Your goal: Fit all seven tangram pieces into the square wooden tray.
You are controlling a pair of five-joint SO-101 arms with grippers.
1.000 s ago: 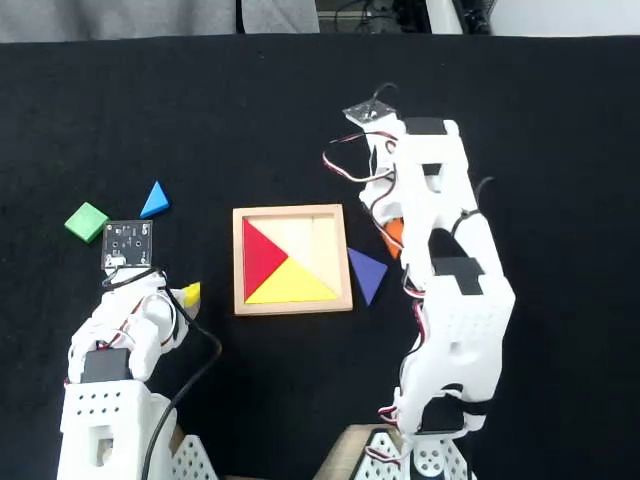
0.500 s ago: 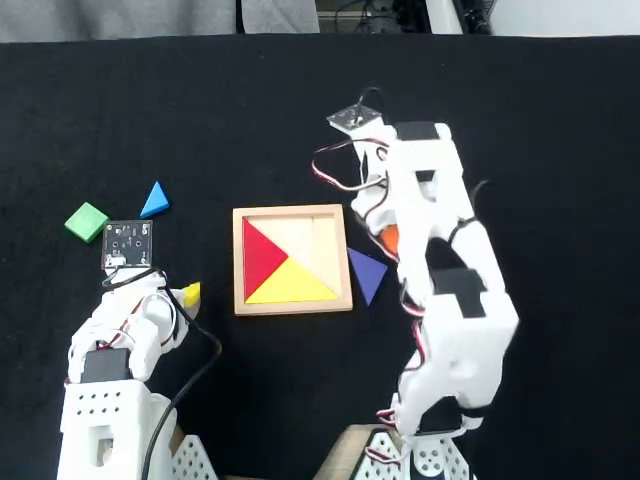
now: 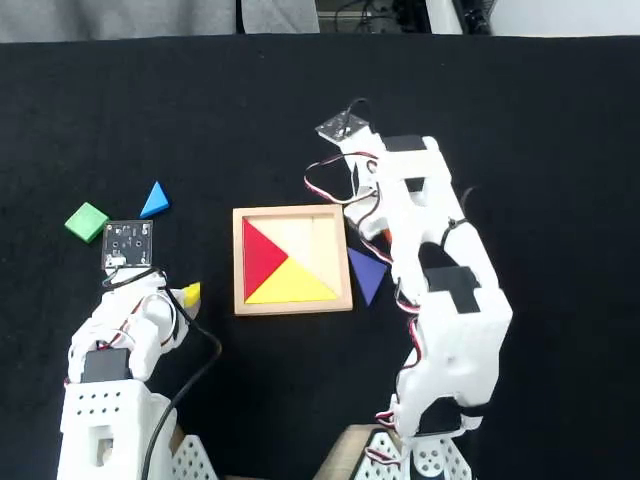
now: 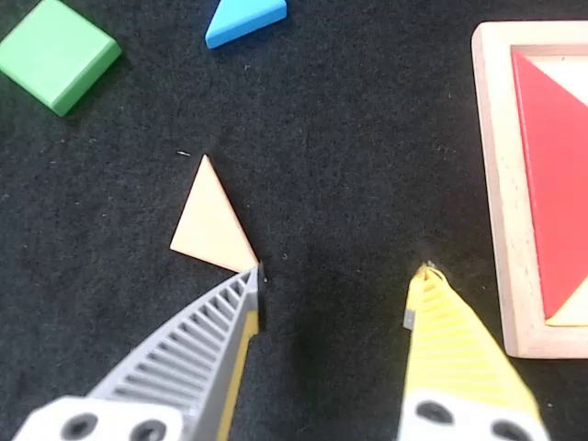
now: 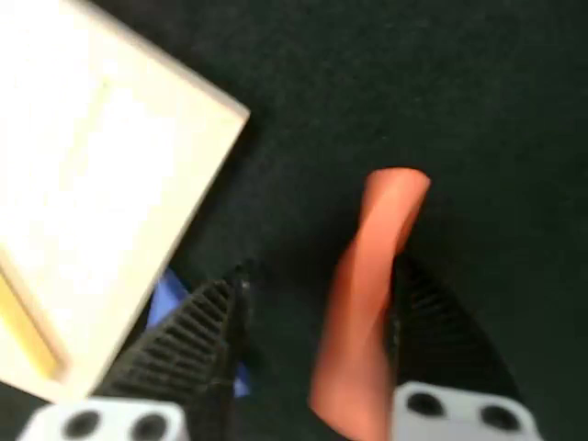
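Tray: the square wooden tray (image 3: 292, 211) sits mid-table, with a red triangle (image 3: 260, 255) seated at its 9 o'clock and a yellow triangle (image 3: 292, 286) at 6.
Right gripper (image 5: 320, 266): fingers spread off the tray's 2 o'clock corner, an orange piece (image 5: 367, 294) leaning against one finger.
Left gripper (image 4: 340, 276): spread wide at the tray's 8 o'clock, one tip at a pale triangle's (image 4: 209, 225) corner.
Loose pieces: purple triangle (image 3: 367, 272) just beside the tray at 3 o'clock; blue triangle (image 3: 154, 200) and green square (image 3: 86, 221) well out toward 10.

two triangles (image 3: 264, 256) in tray (image 3: 240, 262) | square piece (image 3: 86, 221) well left | loose triangle (image 3: 367, 272) just right
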